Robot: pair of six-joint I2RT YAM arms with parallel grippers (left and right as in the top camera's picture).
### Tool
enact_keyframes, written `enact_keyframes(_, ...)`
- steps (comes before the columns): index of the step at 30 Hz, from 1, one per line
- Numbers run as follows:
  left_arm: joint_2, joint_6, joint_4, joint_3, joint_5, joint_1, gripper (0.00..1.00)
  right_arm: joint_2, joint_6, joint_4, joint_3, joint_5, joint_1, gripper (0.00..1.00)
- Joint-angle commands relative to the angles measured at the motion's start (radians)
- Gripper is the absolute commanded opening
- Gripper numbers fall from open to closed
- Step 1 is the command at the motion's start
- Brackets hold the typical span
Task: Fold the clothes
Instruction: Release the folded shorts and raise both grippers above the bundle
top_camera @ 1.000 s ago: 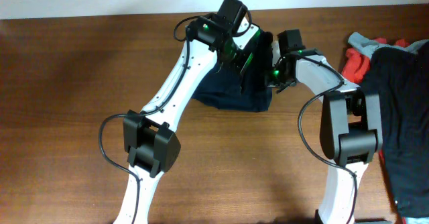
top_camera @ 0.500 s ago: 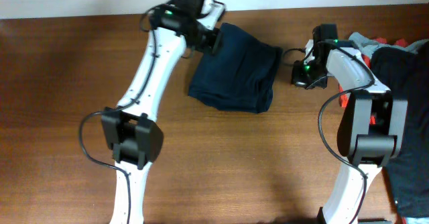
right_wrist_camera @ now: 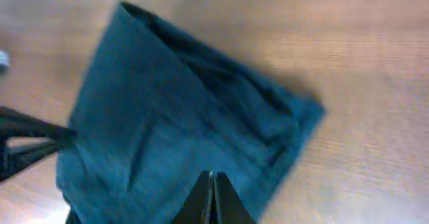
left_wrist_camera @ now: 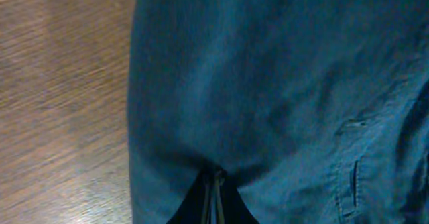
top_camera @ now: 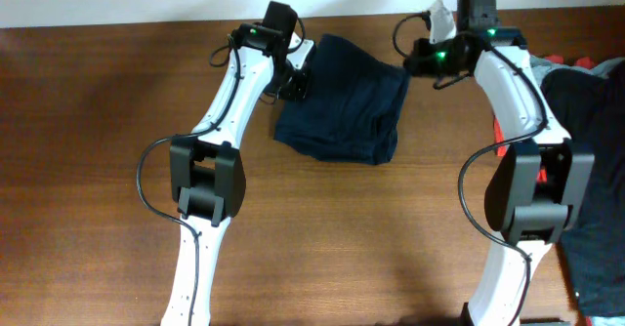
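Observation:
The dark navy shorts lie folded into a compact bundle on the wooden table. My left gripper is at the bundle's left edge. In the left wrist view its fingers are shut, with the tips touching the blue cloth, which creases slightly there. My right gripper is just off the bundle's upper right corner. In the right wrist view its fingers are shut and empty, hovering above the shorts.
A pile of other clothes sits at the right table edge: a black garment, an orange-red one and a grey one. The left arm's gripper shows at the left edge of the right wrist view.
Both grippers left the top of the shorts, where they met a second ago. The left one is still moving down at the left edge. The right one swung out right, then up to the upper right corner.

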Motion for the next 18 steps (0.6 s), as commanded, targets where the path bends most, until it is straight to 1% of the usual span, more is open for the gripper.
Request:
enact_keyframes(1, -0.006, 0.005, -0.014, 0.015, 0.034, 0.005, 0.05, 0.036, -0.003, 0.039, -0.002, -0.024, 0.034, 0.04)
enact_keyframes(3, 0.001, 0.005, -0.029, 0.015, 0.034, 0.005, 0.05, 0.071, 0.043, 0.066, -0.002, -0.024, 0.042, 0.04)
enact_keyframes(8, 0.06, 0.005, -0.039, 0.015, 0.034, -0.001, 0.05, 0.203, 0.047, 0.111, -0.003, -0.025, 0.054, 0.04)
enact_keyframes(12, 0.111, 0.008, -0.061, 0.015, 0.017, -0.006, 0.05, 0.274, 0.046, 0.118, -0.003, 0.081, 0.047, 0.04)
enact_keyframes(14, 0.133, 0.008, -0.072, 0.015, -0.023, -0.006, 0.04, 0.279, 0.046, 0.11, -0.003, 0.117, 0.047, 0.04)
enact_keyframes(16, 0.135, 0.009, -0.078, 0.015, -0.047, -0.006, 0.0, 0.274, 0.046, 0.111, 0.003, 0.106, 0.049, 0.04)
enact_keyframes(18, 0.127, 0.008, -0.081, 0.027, -0.046, -0.006, 0.0, 0.267, 0.046, 0.11, 0.016, 0.077, 0.049, 0.04)
